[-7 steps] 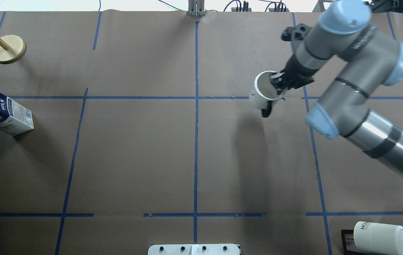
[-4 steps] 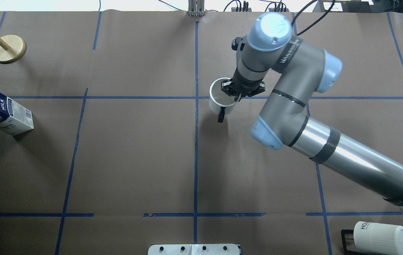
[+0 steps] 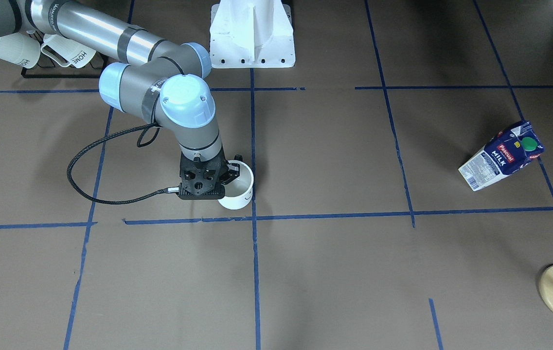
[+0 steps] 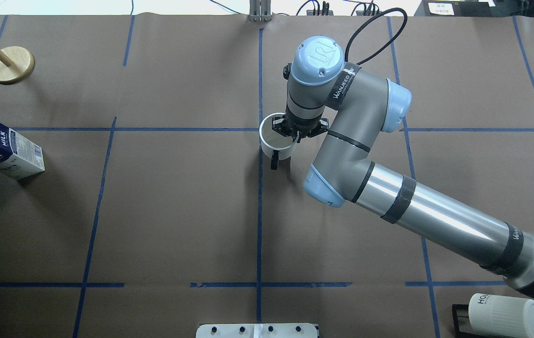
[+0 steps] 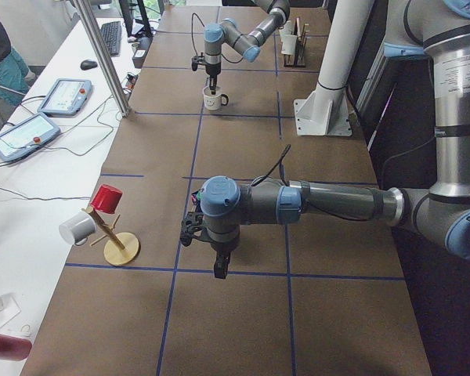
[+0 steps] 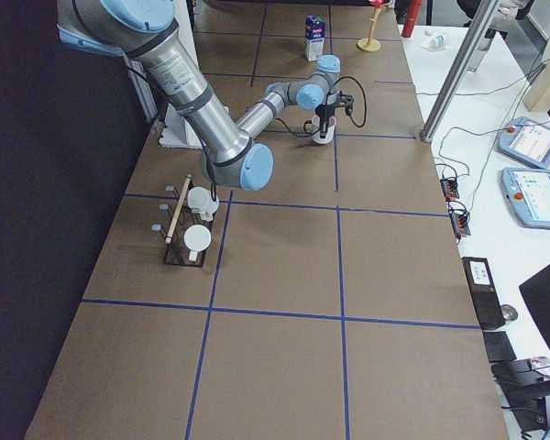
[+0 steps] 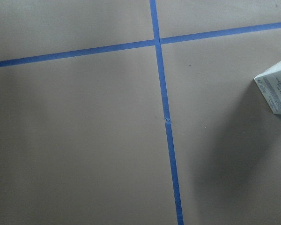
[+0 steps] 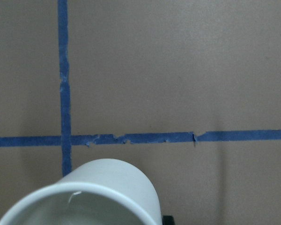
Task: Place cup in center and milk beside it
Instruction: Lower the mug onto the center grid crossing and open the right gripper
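Note:
The white cup [image 4: 276, 140] stands upright just right of the center [image 4: 260, 129], where the long blue tape lines cross. My right gripper [image 4: 295, 132] is shut on the cup's rim from above. The cup also shows in the front view [image 3: 238, 188] and the right wrist view [image 8: 103, 185]. It is low, at or just above the paper. The milk [image 4: 6, 149] stands at the far left edge, also in the front view [image 3: 500, 156]. My left gripper [image 5: 219, 268] shows only in the left side view, so I cannot tell its state.
A wooden mug stand [image 4: 11, 65] is at the far left corner. A black rack with ribbed "HOME" mugs [image 4: 504, 314] sits at the near right. The white robot base [image 3: 252, 36] is at the near middle edge.
My right arm has swung left with the cup in its grip, from right of the middle to just beside the tape crossing. The milk has not moved.

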You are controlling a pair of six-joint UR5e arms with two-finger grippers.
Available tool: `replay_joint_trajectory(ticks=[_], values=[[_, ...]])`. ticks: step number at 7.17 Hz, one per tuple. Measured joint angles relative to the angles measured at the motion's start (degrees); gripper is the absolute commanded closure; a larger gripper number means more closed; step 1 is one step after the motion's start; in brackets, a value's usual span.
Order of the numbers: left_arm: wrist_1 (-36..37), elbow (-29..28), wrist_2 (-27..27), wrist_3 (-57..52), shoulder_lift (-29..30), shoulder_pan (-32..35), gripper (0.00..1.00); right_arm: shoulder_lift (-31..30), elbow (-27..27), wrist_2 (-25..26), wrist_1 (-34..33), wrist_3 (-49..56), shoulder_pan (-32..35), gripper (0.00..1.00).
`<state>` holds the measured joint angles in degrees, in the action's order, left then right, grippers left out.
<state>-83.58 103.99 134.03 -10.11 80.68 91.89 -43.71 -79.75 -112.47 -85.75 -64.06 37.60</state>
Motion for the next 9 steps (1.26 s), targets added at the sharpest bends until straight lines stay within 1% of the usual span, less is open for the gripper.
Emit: replay_joint_trajectory(ticks=[1, 2, 3, 4, 7, 8, 9], values=[[0.0, 0.0, 0.0, 0.0, 0.0, 0.0, 0.0, 0.1, 0.3, 0.1, 0.0, 0.0, -0.1, 0.97], [0.0, 0.0, 0.0, 0.0, 0.0, 0.0, 0.0, 0.2, 0.7, 0.1, 0.1, 0.0, -0.2, 0.81], [0.0, 0.0, 0.0, 0.0, 0.0, 0.0, 0.0, 0.2, 1.2, 0.1, 0.2, 0.1, -0.3, 0.5], [0.0, 0.0, 0.0, 0.0, 0.0, 0.0, 0.0, 0.2, 1.6, 0.1, 0.4, 0.1, -0.4, 0.03], [0.0, 0.0, 0.0, 0.0, 0.0, 0.0, 0.0, 0.1, 1.8, 2.3, 2.3, 0.1, -1.3, 0.01], [-0.1, 0.0, 0.0, 0.0, 0.0, 0.0, 0.0, 0.1, 0.8, 1.8, 2.2, 0.2, -0.8, 0.01], [-0.3, 0.0, 0.0, 0.0, 0.0, 0.0, 0.0, 0.0, -1.3, 0.2, 0.8, 0.5, 0.5, 0.01]])
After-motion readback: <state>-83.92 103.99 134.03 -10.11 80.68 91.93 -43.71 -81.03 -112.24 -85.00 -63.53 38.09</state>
